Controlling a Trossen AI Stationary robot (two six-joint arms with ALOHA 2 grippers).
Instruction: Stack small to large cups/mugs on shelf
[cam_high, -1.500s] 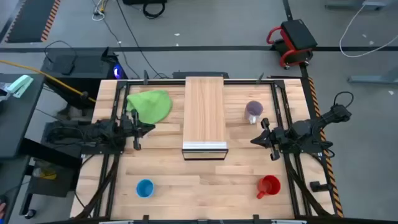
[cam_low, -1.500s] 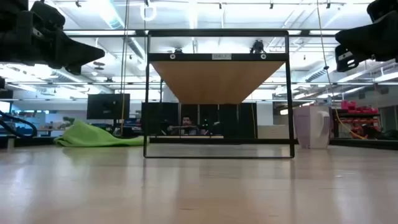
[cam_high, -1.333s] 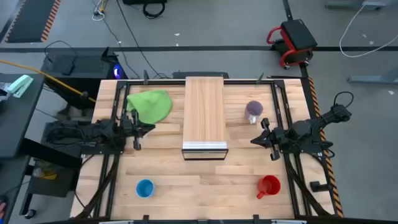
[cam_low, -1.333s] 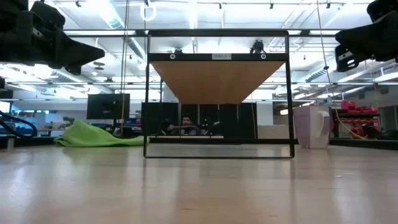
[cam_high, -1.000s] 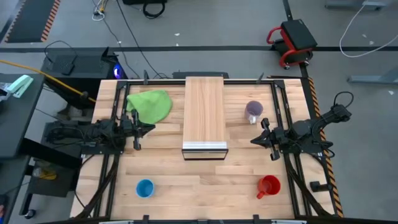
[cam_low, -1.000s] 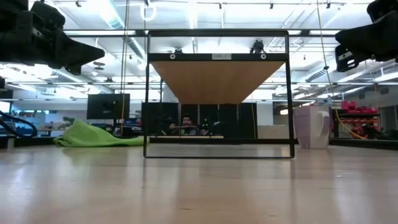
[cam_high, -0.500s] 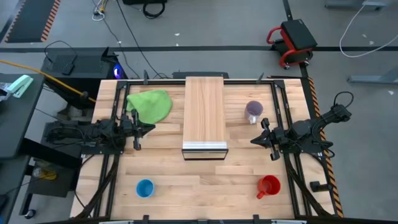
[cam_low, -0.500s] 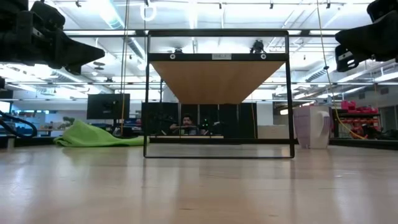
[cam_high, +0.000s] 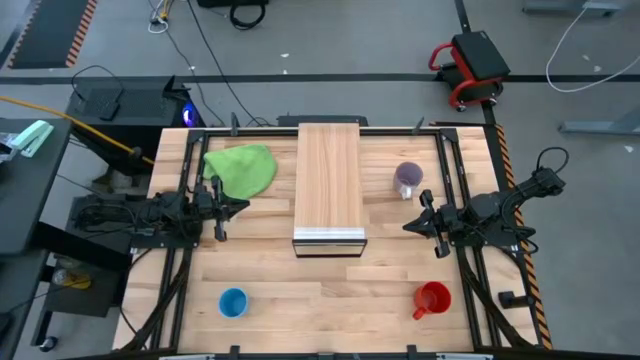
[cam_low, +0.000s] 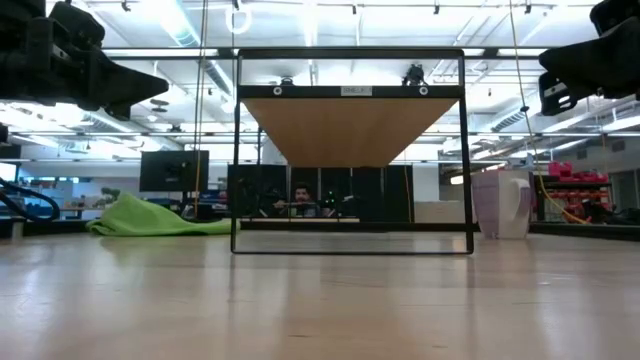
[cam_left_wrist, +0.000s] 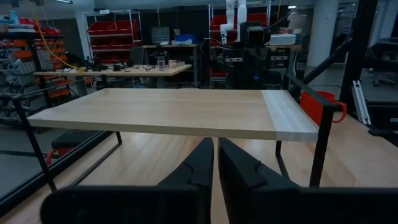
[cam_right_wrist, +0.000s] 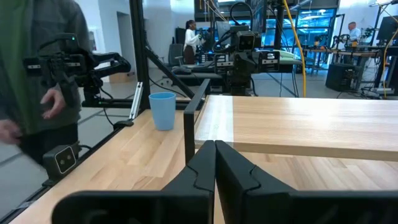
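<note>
The wooden shelf (cam_high: 329, 183) stands in the table's middle, its metal edge (cam_high: 329, 238) toward the near side. The blue cup (cam_high: 232, 302) stands at the near left and shows in the right wrist view (cam_right_wrist: 163, 111). The red mug (cam_high: 432, 298) stands at the near right and shows in the left wrist view (cam_left_wrist: 318, 106). The purple-grey mug (cam_high: 407, 179) stands right of the shelf and shows in the low view (cam_low: 503, 204). My left gripper (cam_high: 242, 207) is shut and empty left of the shelf. My right gripper (cam_high: 408, 226) is shut and empty right of it.
A green cloth (cam_high: 241, 168) lies at the far left of the table, beside the shelf. A person (cam_right_wrist: 37, 81) stands beyond the table's left side in the right wrist view. Black frame rails (cam_high: 186, 250) run along both table sides.
</note>
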